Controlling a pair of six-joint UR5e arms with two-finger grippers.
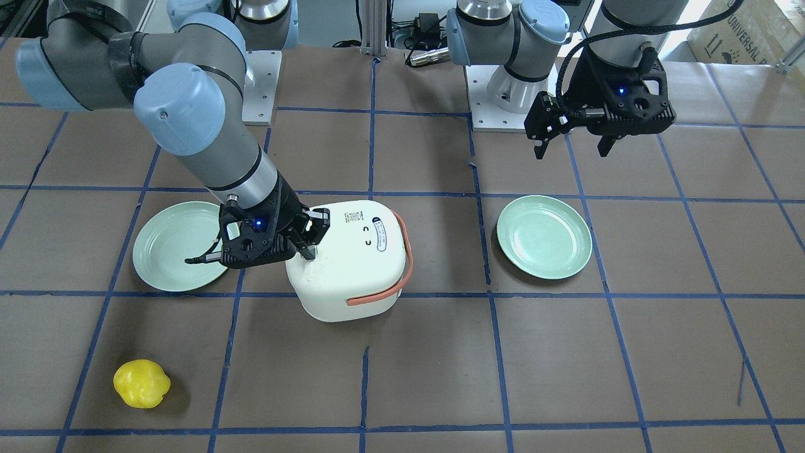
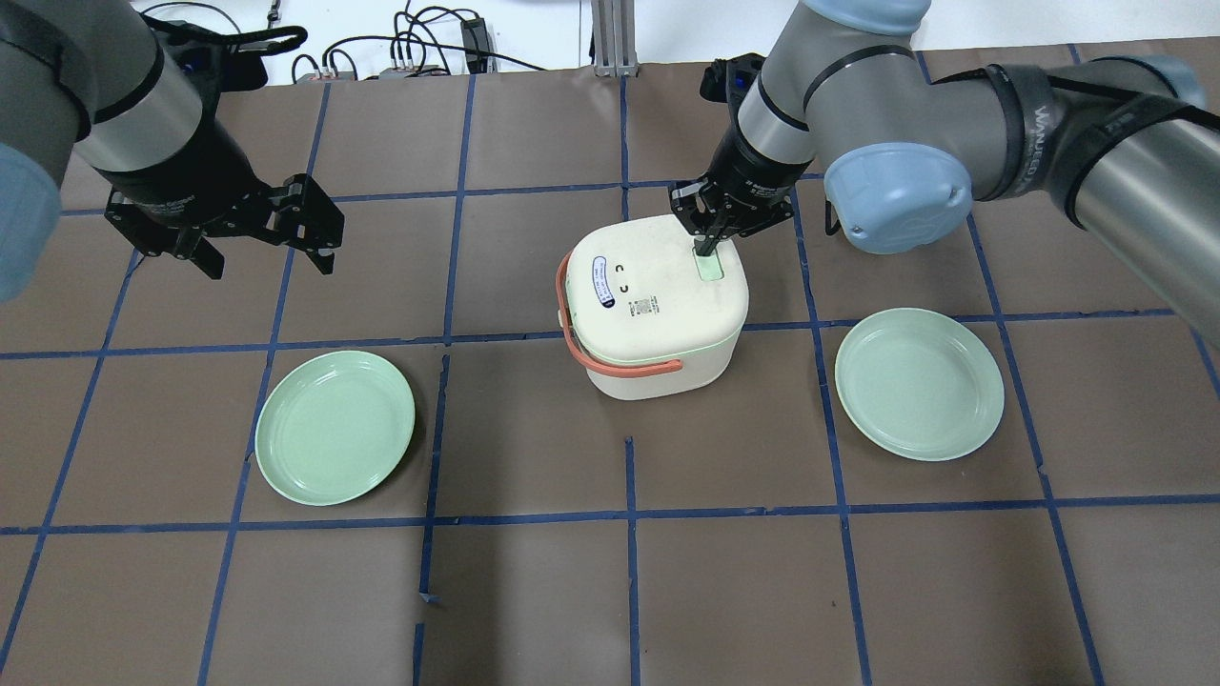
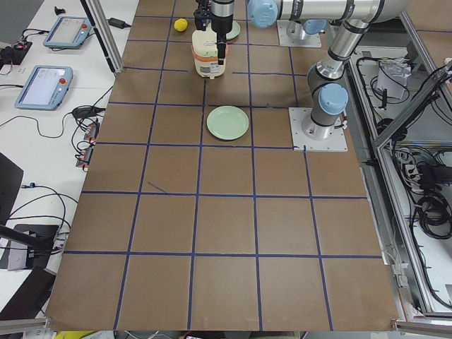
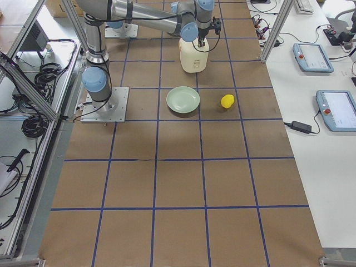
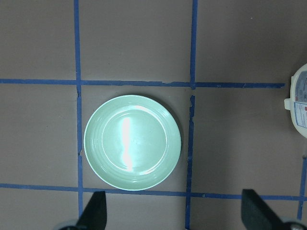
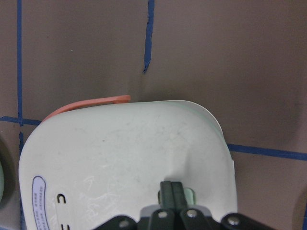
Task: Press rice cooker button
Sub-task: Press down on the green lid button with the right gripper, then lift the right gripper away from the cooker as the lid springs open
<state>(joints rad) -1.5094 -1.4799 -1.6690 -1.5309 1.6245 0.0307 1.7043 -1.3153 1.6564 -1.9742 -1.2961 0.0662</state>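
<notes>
A white rice cooker (image 2: 658, 305) with an orange handle stands mid-table; it also shows in the front view (image 1: 352, 258). Its pale green button (image 2: 710, 269) sits on the lid's right rear side. My right gripper (image 2: 707, 248) is shut, fingers together, with the tips touching the lid at the button; the right wrist view shows the closed fingertips (image 6: 171, 194) on the lid beside the green button (image 6: 191, 195). My left gripper (image 2: 262, 252) is open and empty, hovering above the table far left of the cooker; its fingers (image 5: 96, 211) frame a green plate.
Two green plates lie on the table, one front left (image 2: 334, 426) and one right of the cooker (image 2: 919, 383). A yellow pepper-like object (image 1: 141, 383) lies near the operators' edge. Blue tape lines grid the brown table.
</notes>
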